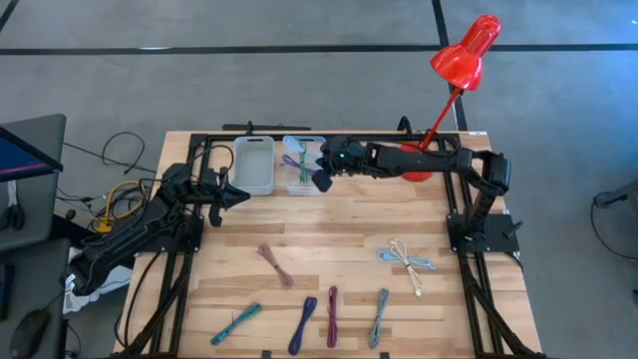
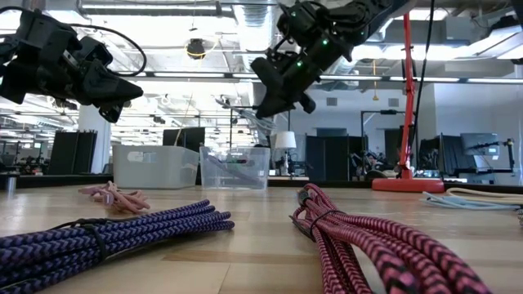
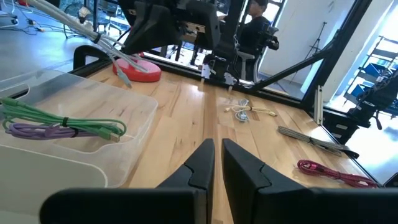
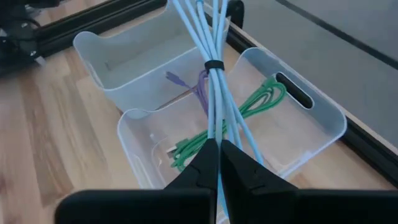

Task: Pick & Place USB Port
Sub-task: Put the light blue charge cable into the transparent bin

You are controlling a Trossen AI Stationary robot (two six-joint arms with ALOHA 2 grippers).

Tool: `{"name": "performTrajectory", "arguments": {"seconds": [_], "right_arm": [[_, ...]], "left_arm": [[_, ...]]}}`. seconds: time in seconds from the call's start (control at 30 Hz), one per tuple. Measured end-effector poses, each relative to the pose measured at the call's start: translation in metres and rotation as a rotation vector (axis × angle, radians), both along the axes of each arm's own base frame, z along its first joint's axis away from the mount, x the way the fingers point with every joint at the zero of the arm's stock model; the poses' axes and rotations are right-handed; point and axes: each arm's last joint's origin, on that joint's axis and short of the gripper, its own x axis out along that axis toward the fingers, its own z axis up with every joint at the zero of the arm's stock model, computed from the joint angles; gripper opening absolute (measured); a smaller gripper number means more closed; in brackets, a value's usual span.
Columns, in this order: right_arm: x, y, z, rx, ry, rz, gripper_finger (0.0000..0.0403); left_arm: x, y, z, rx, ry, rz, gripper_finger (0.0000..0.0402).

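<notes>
My right gripper [image 1: 321, 176] is above the clear bin [image 1: 299, 187] at the far side of the table, shut on a light blue cable bundle [image 4: 214, 93] bound with a black tie. The bundle hangs over the bin [image 4: 336, 118], where a green cable [image 4: 255, 106] and a purple cable [image 4: 200, 87] lie on the bottom. In the low view the gripper [image 2: 282, 96] is well above the bin [image 2: 234, 167]. My left gripper [image 1: 234, 196] waits shut and empty left of the bins, its fingers [image 3: 205, 165] close together. My right gripper pinches the light blue cable bundle [image 4: 216, 138] between its two fingers, some way from the black tie [image 4: 214, 65]. The fingers slant down from the table's right side and lie along the strands. The bundle sticks out beyond the fingertips, clear of the bin's bottom.
An opaque grey bin [image 1: 253, 165] stands left of the clear one. A red lamp's base [image 1: 417, 168] sits behind my right arm. Several cable bundles lie on the near half: pink [image 1: 276, 264], teal [image 1: 235, 322], purple [image 1: 302, 324], magenta [image 1: 332, 316], grey-blue [image 1: 380, 316], light blue and cream [image 1: 407, 261].
</notes>
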Motion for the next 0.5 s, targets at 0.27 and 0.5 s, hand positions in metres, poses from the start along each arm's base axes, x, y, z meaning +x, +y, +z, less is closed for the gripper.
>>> {"name": "performTrajectory", "arguments": {"seconds": [0.27, 0.5], "right_arm": [[0.016, -0.011, -0.026, 0.071, -0.068, 0.017, 0.0], [0.026, -0.02, -0.063, 0.087, -0.026, 0.004, 0.0]], "left_arm": [[0.0, 0.0, 0.0, -0.002, 0.0, 0.001, 0.003], [0.0, 0.0, -0.001, -0.006, 0.005, 0.0, 0.003]]}}
